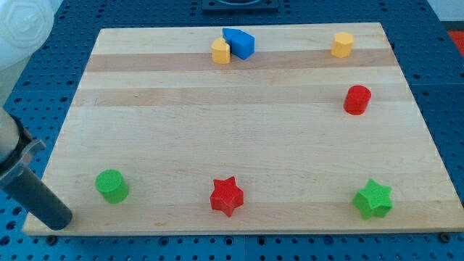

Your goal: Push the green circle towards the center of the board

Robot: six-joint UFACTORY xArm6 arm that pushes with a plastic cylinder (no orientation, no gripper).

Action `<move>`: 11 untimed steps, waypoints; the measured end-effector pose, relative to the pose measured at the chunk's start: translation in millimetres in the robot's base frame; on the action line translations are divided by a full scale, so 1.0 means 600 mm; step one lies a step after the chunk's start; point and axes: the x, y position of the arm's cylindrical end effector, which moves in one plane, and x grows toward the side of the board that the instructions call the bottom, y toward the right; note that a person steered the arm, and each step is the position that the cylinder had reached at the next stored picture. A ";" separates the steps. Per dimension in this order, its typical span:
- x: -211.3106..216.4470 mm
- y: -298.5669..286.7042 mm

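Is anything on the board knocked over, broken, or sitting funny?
Nothing looks broken or tipped. The only cramped spot is at the view's top, where the yellow block sits right against the blue blocks. My tip rests at the board's bottom left corner, to the left of the green circle, not touching it.

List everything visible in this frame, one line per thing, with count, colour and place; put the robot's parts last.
green circle: 1, green, bottom left of the board
red star: 1, red, bottom middle
green star: 1, green, bottom right
red cylinder: 1, red, right side
yellow block: 1, yellow, top right
small yellow block: 1, yellow, top middle, beside the blue ones
blue blocks: 2, blue, top middle
board: 1, pale wood
my tip: 1, dark rod, bottom-left edge, left of and below the green circle, apart from it
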 end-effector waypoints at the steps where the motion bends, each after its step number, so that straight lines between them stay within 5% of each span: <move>1: -0.006 0.003; 11: -0.103 0.153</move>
